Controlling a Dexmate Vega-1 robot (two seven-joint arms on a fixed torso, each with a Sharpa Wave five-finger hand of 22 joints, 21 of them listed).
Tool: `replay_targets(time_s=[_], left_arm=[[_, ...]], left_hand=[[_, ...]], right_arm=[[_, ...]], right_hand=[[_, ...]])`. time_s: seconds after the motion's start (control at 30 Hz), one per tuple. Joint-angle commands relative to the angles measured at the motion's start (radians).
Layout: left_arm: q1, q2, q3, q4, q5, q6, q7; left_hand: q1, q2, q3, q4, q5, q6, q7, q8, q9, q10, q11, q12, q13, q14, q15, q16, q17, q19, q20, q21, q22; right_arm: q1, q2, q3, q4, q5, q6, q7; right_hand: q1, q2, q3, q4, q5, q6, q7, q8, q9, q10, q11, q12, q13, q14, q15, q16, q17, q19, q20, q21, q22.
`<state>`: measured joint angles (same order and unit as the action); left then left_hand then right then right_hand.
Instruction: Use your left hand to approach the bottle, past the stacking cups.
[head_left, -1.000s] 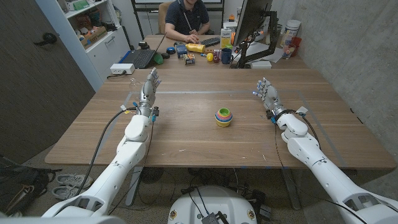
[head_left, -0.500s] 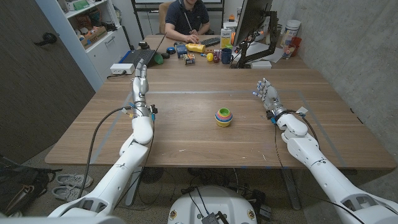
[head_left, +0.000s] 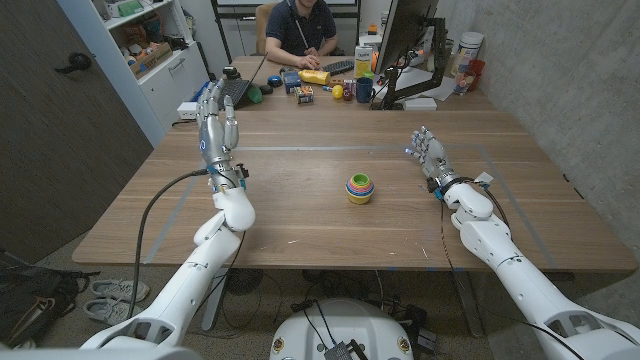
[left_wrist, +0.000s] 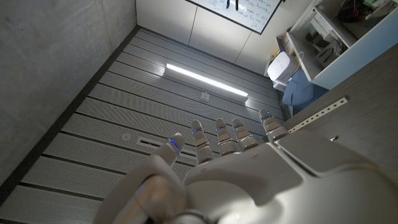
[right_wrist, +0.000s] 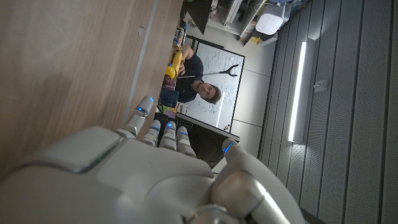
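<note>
Head view: my left hand is raised, fingers spread, empty; the yellow plastic bottle lies at the far edge, beyond the rainbow stacking cups. Probably light, slick; I'd take its middle.

Left wrist view: fingers apart against the ceiling.

Right wrist view: my right hand is loosely open, empty.

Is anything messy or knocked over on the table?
Nothing looks spilled or broken. The stacking cups sit upright in a neat nested pile mid-table. The yellow bottle lies on its side at the far end among other clutter. The left hand is raised above the table, fingers apart, holding nothing.
</note>
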<state>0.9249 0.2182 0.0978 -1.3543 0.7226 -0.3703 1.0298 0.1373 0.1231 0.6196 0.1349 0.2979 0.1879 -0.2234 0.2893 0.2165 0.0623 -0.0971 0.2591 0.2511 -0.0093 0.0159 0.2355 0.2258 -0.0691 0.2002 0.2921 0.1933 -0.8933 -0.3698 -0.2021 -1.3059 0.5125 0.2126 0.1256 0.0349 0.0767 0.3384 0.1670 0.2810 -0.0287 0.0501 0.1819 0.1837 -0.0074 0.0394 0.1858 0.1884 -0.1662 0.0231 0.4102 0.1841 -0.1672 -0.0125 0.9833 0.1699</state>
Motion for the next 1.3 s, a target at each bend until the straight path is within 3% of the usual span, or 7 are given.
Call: replay_targets(time_s=[0.03, 0.1, 0.27, 0.43, 0.83, 1.13, 1.3], left_arm=[[0.028, -0.154, -0.160, -0.122, 0.510, 0.297, 0.087], [0.027, -0.154, -0.149, -0.146, 0.542, 0.420, 0.087], [0.015, -0.073, -0.055, -0.168, 0.483, 0.693, 0.050], [-0.004, 0.012, 0.017, -0.181, 0.386, 0.849, 0.009], [-0.095, 0.200, 0.142, -0.148, 0.193, 1.004, -0.158], [-0.168, 0.324, 0.232, -0.120, 0.102, 1.033, -0.331], [-0.218, 0.368, 0.285, -0.098, 0.072, 1.058, -0.436]], left_hand=[[0.024, 0.035, 0.012, -0.029, -0.014, -0.001, 0.000, 0.004, 0.007, -0.043, -0.005, -0.010, 0.010, -0.031, 0.010, -0.012, 0.007, -0.002, 0.017, -0.004, 0.005], [0.029, 0.027, 0.014, -0.038, -0.020, -0.008, 0.000, 0.001, 0.007, -0.055, -0.004, -0.014, 0.012, -0.044, 0.011, -0.017, 0.007, -0.002, 0.017, -0.006, 0.006], [0.037, 0.009, 0.012, -0.057, -0.033, -0.016, -0.001, -0.003, 0.008, -0.058, -0.003, -0.013, 0.016, -0.042, 0.000, -0.015, 0.005, 0.017, 0.017, -0.002, 0.007], [0.048, -0.019, 0.005, -0.091, -0.053, -0.028, -0.001, -0.011, 0.007, -0.093, -0.004, -0.025, 0.020, -0.069, 0.008, -0.022, 0.001, 0.034, 0.019, -0.003, 0.007], [0.057, -0.053, -0.011, -0.134, -0.070, -0.055, 0.000, -0.031, 0.003, -0.137, -0.015, -0.044, 0.019, -0.100, 0.007, -0.029, -0.016, 0.038, 0.020, -0.020, 0.000], [0.054, -0.090, -0.031, -0.162, -0.071, -0.091, 0.000, -0.051, 0.000, -0.171, -0.021, -0.055, 0.017, -0.121, 0.021, -0.032, -0.024, 0.059, 0.020, -0.028, -0.004], [0.056, -0.107, -0.040, -0.178, -0.068, -0.112, 0.000, -0.060, -0.001, -0.197, -0.023, -0.061, 0.016, -0.137, 0.027, -0.036, -0.027, 0.083, 0.019, -0.028, -0.006]], right_arm=[[0.006, 0.008, 0.003, 0.011, -0.008, 0.003, 0.014], [0.005, 0.009, 0.004, 0.011, -0.007, 0.004, 0.016], [0.000, 0.010, 0.009, 0.008, -0.005, 0.006, 0.017], [-0.005, 0.008, 0.012, -0.002, -0.005, 0.003, 0.015], [-0.017, 0.002, 0.000, -0.011, -0.018, 0.009, 0.026], [-0.025, 0.003, -0.003, -0.014, -0.026, 0.026, 0.027], [-0.027, 0.004, -0.004, -0.013, -0.026, 0.030, 0.029]], right_hand=[[-0.004, 0.057, -0.003, 0.003, 0.007, -0.002, 0.006, 0.007, 0.004, -0.001, 0.007, 0.007, 0.004, -0.025, -0.002, -0.003, 0.001, -0.079, 0.000, -0.003, 0.005], [-0.005, 0.056, -0.004, 0.003, 0.007, -0.002, 0.007, 0.007, 0.004, -0.001, 0.007, 0.007, 0.004, -0.025, -0.001, -0.003, 0.001, -0.079, 0.001, -0.004, 0.005], [-0.006, 0.053, -0.006, 0.003, 0.007, -0.002, 0.006, 0.007, 0.004, 0.000, 0.006, 0.007, 0.004, -0.024, -0.001, -0.003, 0.001, -0.078, 0.001, -0.005, 0.005], [-0.008, 0.049, -0.010, 0.003, 0.006, -0.002, 0.007, 0.007, 0.004, 0.001, 0.006, 0.007, 0.004, -0.023, 0.000, -0.004, 0.002, -0.076, 0.001, -0.006, 0.005], [-0.013, 0.036, -0.020, 0.003, 0.004, -0.002, 0.008, 0.007, 0.004, 0.002, 0.006, 0.008, 0.004, -0.021, 0.002, -0.004, 0.002, -0.074, 0.003, -0.010, 0.005], [-0.017, 0.031, -0.026, 0.004, 0.003, 0.001, 0.008, 0.008, 0.004, 0.005, 0.004, 0.008, 0.004, -0.020, 0.003, -0.005, 0.002, -0.073, 0.005, -0.013, 0.005], [-0.019, 0.027, -0.030, 0.004, 0.003, 0.002, 0.007, 0.009, 0.004, 0.008, 0.004, 0.009, 0.004, -0.019, 0.003, -0.005, 0.002, -0.072, 0.005, -0.015, 0.005]])
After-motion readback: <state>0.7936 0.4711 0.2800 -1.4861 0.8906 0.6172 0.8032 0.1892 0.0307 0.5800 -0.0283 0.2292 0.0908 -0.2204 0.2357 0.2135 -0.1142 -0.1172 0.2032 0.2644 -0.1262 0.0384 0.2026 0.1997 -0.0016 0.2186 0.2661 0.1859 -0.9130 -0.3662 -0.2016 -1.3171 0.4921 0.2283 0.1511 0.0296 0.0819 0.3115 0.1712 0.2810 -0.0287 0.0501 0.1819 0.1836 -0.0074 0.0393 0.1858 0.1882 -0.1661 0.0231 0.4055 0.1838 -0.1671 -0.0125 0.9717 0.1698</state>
